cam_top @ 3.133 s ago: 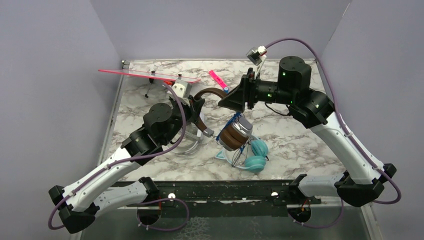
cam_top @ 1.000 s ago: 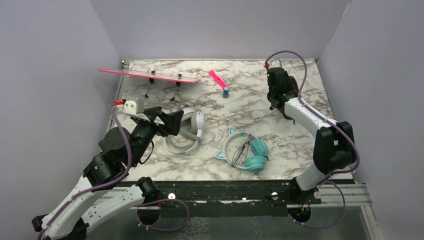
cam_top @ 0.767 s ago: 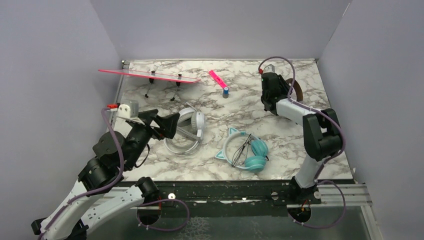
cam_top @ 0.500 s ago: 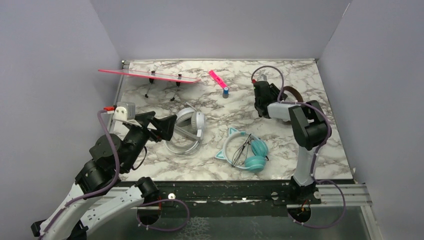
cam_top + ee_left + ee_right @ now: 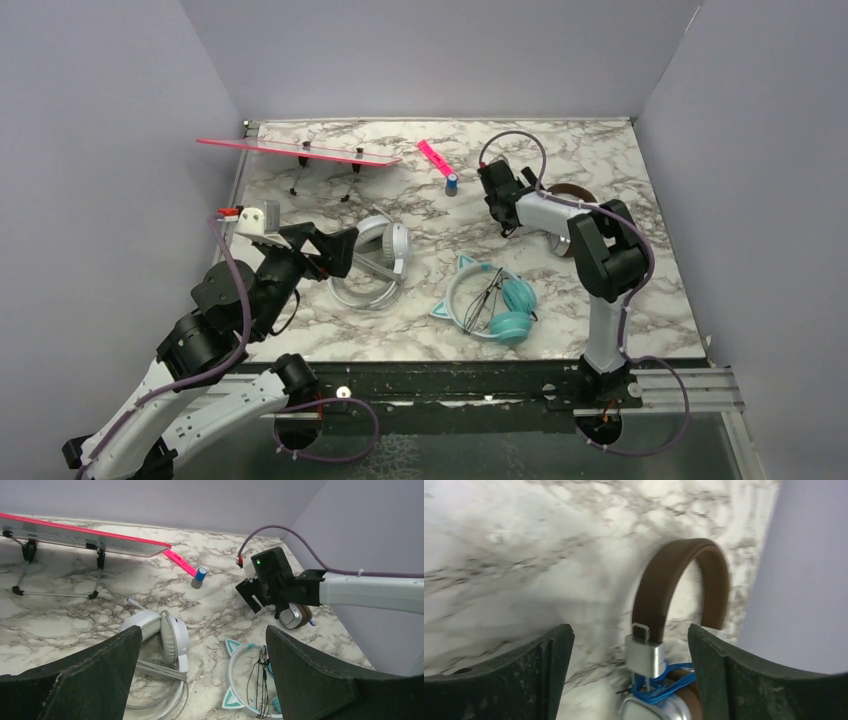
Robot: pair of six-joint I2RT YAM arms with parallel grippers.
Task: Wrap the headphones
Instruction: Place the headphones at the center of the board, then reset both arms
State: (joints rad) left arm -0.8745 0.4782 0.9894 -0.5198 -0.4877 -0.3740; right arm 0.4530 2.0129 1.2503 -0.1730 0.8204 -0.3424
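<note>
The brown headphones (image 5: 674, 580) lie at the right rear of the table (image 5: 600, 290), blue cord wound at the cup; their band (image 5: 572, 188) peeks out behind my right arm. My right gripper (image 5: 629, 630) is open just left of them, its fingers clear; it also shows from the side (image 5: 265, 600) and from above (image 5: 512, 220). The white-grey headphones (image 5: 380, 250) lie left of centre, cord loose. Just left of them my left gripper (image 5: 335, 250) hovers open and empty (image 5: 202, 630). The teal cat-ear headphones (image 5: 515, 297) lie near the front centre, a dark cord across the band (image 5: 232, 665).
A pink flat stand (image 5: 300, 150) on thin legs stands at the back left. A pink strip lies at the back centre, a small blue-topped cylinder standing by its end. Purple walls (image 5: 720, 200) close in the table on three sides, and the brown headphones lie close to the right one.
My right arm carried the brown headphones from the middle to the right rear, then opened its jaws and swung its wrist leftward. My left arm drew back left, now open.
</note>
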